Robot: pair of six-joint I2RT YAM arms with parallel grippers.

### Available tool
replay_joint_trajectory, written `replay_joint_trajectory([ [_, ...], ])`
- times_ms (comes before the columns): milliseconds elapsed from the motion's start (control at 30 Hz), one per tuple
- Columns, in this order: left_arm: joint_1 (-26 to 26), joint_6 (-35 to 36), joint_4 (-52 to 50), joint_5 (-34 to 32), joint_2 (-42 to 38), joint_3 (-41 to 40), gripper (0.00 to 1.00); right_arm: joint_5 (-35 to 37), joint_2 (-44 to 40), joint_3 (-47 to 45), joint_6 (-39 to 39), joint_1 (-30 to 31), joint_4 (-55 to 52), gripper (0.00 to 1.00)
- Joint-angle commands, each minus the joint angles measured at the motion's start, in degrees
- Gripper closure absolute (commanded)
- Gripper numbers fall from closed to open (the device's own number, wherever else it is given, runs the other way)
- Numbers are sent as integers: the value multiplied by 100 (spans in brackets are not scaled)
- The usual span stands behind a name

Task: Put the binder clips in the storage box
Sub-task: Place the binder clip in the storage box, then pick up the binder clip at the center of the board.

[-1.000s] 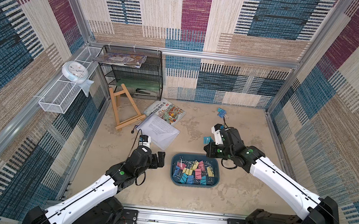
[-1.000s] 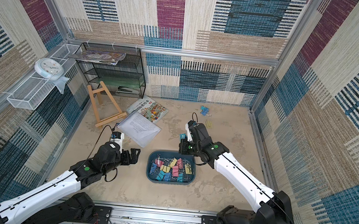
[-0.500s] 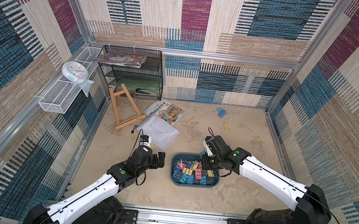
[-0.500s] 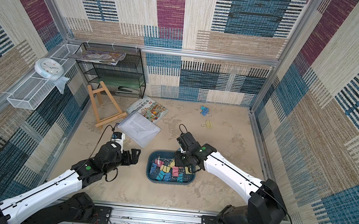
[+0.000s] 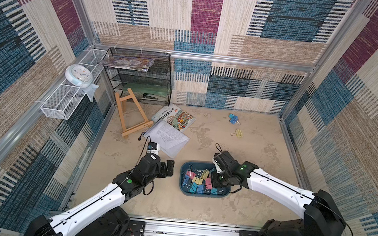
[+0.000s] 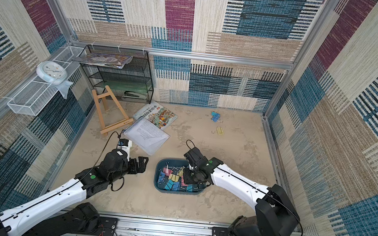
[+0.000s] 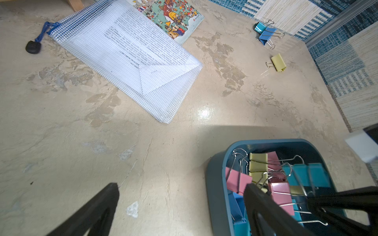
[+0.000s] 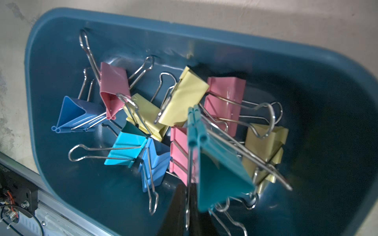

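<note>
Teal clip [image 8: 221,163] is the news. A second ago I had it out over the bare counter [image 5: 259,156] beyond the storage box [image 8: 317,92], and now it hangs above the pile inside, box sitting near-centre. My right gripper [image 8: 189,191] has its jaws almost together with the clip's wire in the slit. Pinched or slipping? Too blurry, can't tell. Left gripper [image 5: 169,168] is wide open and empty, just left of the box. Blue clips [image 5: 234,119] and a yellow clip [image 5: 238,132] wait far right. Open counter all the way there, walls close behind.

Beige table [image 5: 264,157] bears box [image 5: 181,176], pouch [image 5: 168,139], book [image 5: 178,119], easel [image 5: 131,116], rack [image 5: 138,80]; two blue clips [image 5: 233,119] and a yellow clip [image 5: 238,133] lie loose.
</note>
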Motion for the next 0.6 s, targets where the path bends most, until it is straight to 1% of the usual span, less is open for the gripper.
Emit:
replay_joint_trajectory([
  [0,12,-15,101,59,-14,-7,0,2,-16,16,111,13,244,76],
  [133,12,-41,60,42,-114,-44,1,556,-382,101,197,6,163,59],
  [200,12,-41,33,18,-173,-71,0,1032,-587,219,379,-1,94,51],
  [267,12,-40,62,14,-196,-93,1,1510,-796,374,300,-84,212,46],
  [300,12,-33,60,34,-191,-89,1,1607,-863,441,209,-174,319,45],
  [400,16,-4,52,94,-147,-35,1,1487,-901,605,-131,-893,868,44],
  [533,13,-30,16,147,-181,-21,0,475,-359,802,-72,-2373,1806,44],
  [567,12,-50,16,148,-216,-36,1,368,-127,900,-72,-2667,2048,44],
])
